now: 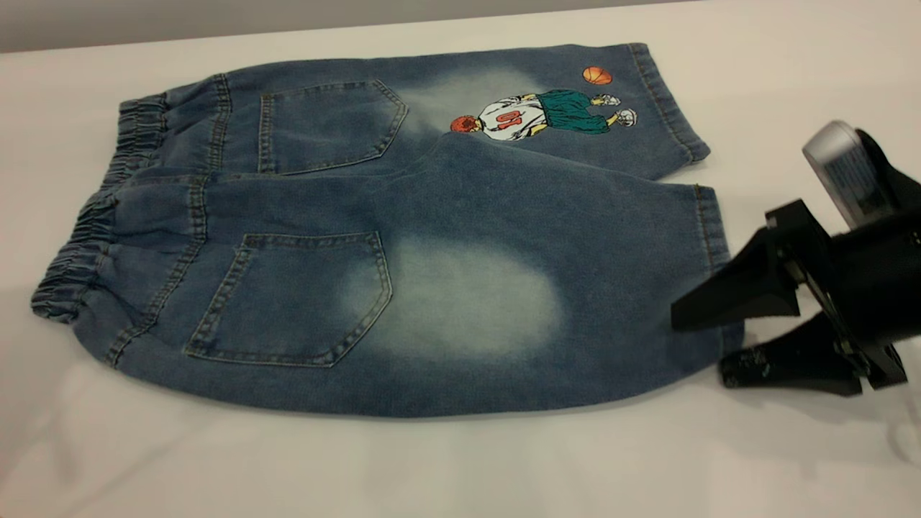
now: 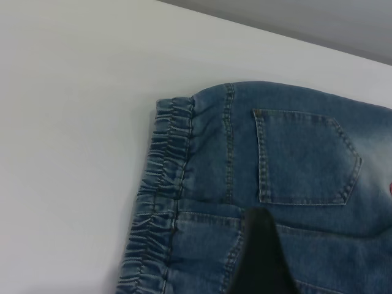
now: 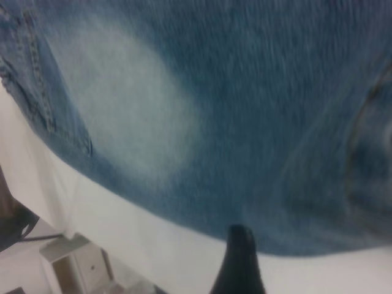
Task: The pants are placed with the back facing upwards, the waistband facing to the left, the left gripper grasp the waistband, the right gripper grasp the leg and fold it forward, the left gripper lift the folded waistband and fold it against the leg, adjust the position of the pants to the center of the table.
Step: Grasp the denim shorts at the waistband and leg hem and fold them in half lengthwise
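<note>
Only the exterior view shows the right tool (image 1: 709, 345) spread at the leg (image 1: 504, 302) hem.

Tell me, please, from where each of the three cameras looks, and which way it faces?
Exterior view: outside the rig, looking down over the table at the whole pants; the right gripper shows, jaws open at the leg hem.
Left wrist view: above the waistband, facing down; one dark finger of the left gripper shows.
Right wrist view: low near the leg's edge; one finger shows.
Exterior and right wrist views share the pale faded oval.
</note>
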Controlling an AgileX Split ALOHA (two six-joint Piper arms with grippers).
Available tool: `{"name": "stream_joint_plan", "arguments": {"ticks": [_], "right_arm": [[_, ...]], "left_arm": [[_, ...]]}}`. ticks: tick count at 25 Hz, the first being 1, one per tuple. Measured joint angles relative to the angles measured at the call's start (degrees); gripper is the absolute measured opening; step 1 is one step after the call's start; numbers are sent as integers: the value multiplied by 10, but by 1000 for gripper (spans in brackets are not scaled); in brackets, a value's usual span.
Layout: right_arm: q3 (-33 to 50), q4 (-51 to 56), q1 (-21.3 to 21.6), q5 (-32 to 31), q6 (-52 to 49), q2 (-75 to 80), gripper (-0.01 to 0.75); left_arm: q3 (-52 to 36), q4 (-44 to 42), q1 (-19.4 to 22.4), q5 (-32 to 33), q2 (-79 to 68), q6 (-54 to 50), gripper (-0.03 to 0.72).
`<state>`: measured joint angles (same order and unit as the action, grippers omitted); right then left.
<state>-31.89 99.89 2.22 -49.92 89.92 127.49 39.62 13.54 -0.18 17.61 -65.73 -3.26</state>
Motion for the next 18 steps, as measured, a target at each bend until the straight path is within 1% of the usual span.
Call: {"name": "stream_joint_plan", "arguments": {"ticks": [5, 8, 9, 11, 16, 18], "right_arm": [[-2, 6, 1, -6, 1, -1, 474], [-2, 6, 1, -22, 1, 0, 455], [-2, 4, 1, -34, 1, 1, 452], [-2, 3, 1, -81, 1, 1, 447], [-2, 2, 1, -153, 1, 0, 445], [-2, 2, 1, -157, 1, 0, 444]], "left_arm": [[0, 0, 0, -1, 0, 0, 454], [0, 0, 0, -1, 0, 0, 454], [0, 0, 0, -1, 0, 0, 454], [0, 0, 0, -1, 0, 0, 454], [0, 0, 0, -1, 0, 0, 454], [0, 0, 0, -1, 0, 0, 454]]}}
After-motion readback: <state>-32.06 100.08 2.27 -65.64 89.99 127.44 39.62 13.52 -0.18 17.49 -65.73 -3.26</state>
